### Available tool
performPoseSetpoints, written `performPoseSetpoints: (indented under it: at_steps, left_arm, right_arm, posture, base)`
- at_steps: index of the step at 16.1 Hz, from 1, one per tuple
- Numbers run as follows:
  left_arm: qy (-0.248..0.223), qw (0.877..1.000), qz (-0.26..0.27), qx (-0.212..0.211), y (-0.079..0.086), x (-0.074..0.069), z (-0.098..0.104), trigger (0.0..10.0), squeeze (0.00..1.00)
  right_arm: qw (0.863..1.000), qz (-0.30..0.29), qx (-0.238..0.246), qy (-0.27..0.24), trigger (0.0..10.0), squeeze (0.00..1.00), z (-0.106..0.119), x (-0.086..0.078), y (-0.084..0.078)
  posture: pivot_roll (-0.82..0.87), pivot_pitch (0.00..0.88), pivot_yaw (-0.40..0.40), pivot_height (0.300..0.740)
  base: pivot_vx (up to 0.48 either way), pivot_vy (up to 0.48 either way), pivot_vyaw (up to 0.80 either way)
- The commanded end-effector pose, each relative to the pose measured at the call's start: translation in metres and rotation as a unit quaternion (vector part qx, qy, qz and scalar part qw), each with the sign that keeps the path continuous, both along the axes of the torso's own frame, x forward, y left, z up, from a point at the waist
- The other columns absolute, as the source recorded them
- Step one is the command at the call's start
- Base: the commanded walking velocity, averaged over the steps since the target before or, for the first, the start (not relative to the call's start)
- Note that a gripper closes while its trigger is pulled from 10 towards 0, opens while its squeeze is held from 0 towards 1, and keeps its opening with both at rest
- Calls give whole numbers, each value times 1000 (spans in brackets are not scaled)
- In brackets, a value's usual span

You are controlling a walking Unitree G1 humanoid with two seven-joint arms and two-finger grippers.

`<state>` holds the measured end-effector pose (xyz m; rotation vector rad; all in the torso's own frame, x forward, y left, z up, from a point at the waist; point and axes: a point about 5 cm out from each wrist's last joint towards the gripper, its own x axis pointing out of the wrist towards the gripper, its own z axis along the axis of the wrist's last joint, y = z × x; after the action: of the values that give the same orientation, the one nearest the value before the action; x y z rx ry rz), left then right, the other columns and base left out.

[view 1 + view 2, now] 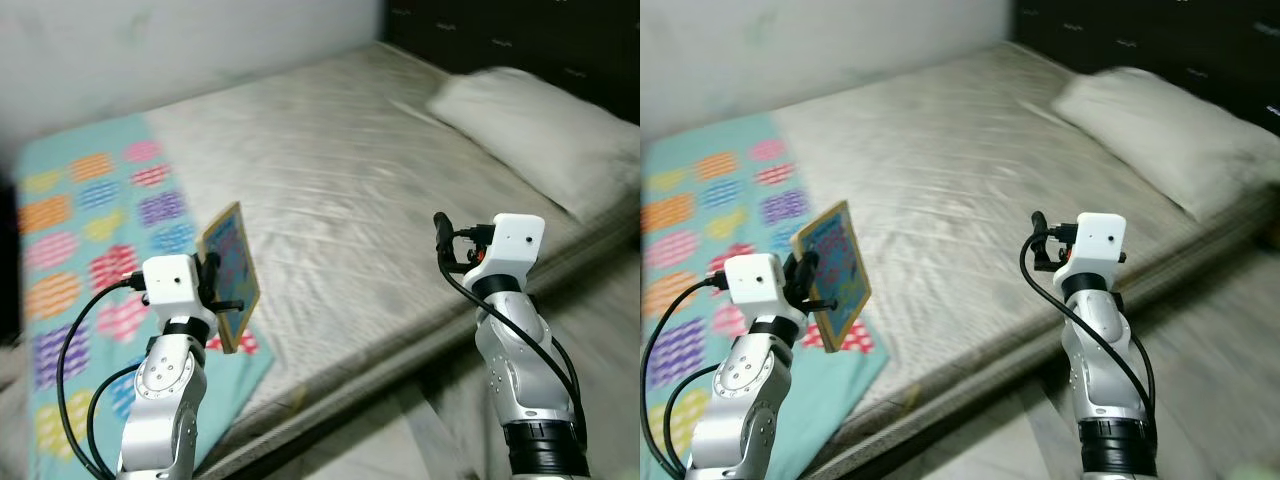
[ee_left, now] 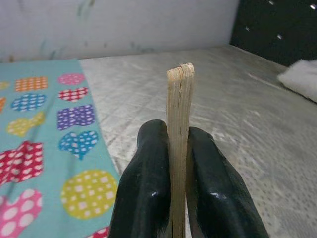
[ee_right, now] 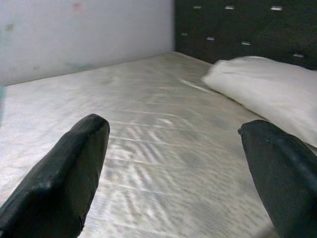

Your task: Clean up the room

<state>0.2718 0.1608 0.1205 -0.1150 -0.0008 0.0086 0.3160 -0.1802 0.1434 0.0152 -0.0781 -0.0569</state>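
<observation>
We held a thin wooden board (image 1: 231, 275) upright in our left gripper (image 2: 179, 163), above the bed (image 1: 350, 200) | right gripper (image 3: 173, 178) spread wide, beside the bed's near edge.

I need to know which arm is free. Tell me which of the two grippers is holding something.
The left gripper: its jaws are shut on the thin wooden board, held upright above the bed. The right gripper has open jaws.

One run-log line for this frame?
left gripper: shut on wooden board, above blanket | right gripper: open, over mattress
</observation>
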Motion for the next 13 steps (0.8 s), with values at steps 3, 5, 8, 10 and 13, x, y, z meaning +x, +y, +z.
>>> performPoseSetpoints:
  at_steps: [3, 5, 8, 10, 13]
  left_arm:
    - [-22, 1000, 2, 3, 3, -1, 9, 10000, 0]
    - [-21, 1000, 11, 7, 4, -2, 9, 10000, 0]
    - [-18, 1000, 16, 7, 5, 0, 7, 10000, 0]
    - [-19, 1000, 18, 7, 5, 2, 8, 10000, 0]
    - [-17, 1000, 18, 10, 7, 2, 8, 10000, 0]
  right_arm:
    - [1000, 8, 5, -2, 10000, 0, 1, 0, 4]
    - [1000, 13, 1, 0, 10000, 0, -2, -2, 6]
    - [1000, 10, 3, 2, 10000, 0, -1, 3, 8]
    - [1000, 9, 3, -4, 10000, 0, 4, 8, 8]
    - [1000, 5, 2, -1, 10000, 0, 3, 9, 7]
  posture:
    - [-135, 0, 45, 740]
    - [-127, 0, 38, 740]
    - [-133, 0, 42, 740]
    - [-139, 0, 46, 740]
    - [-138, 0, 48, 740]
  base:
    - [0, 0, 0]
    - [0, 0, 0]
    - [0, 0, 0]
    - [0, 0, 0]
    - [0, 0, 0]
